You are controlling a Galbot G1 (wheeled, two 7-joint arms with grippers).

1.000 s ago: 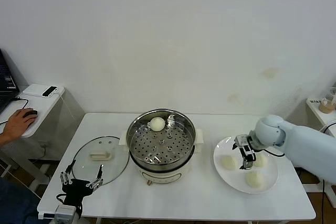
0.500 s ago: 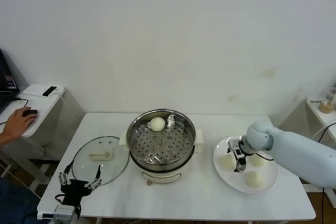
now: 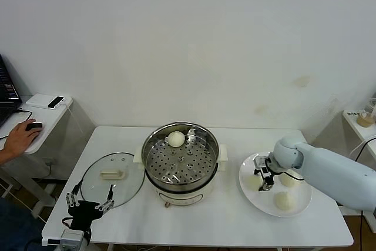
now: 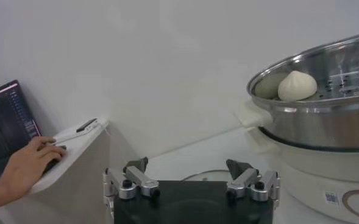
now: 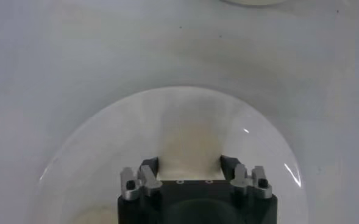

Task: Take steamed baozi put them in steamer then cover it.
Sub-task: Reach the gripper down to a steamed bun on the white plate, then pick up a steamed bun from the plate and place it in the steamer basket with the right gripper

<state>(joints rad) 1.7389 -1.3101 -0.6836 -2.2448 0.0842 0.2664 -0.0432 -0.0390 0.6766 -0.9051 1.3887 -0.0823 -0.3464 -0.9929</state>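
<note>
The right end effector (image 3: 262, 179) is down on the white plate (image 3: 296, 208), with its fingers (image 5: 144, 176) set on either side of a bun (image 5: 188, 143) at the plate's left side; a firm grip cannot be confirmed. The step in hand is picking up the second bun. The next move calls for a secure hold, a clean lift, then a carry leftward over the rim of the steamer (image 3: 181, 160), where one bun (image 3: 175, 139) already lies at the far side of the tray. Two more buns (image 3: 284, 200) remain on the plate. The lid (image 3: 111, 178) lies flat on the tabletop (image 3: 229, 221) left of the steamer. The left end effector (image 3: 90, 201) is parked open near it. A person's hand (image 3: 17, 139) rests on a side table, well apart.
</note>
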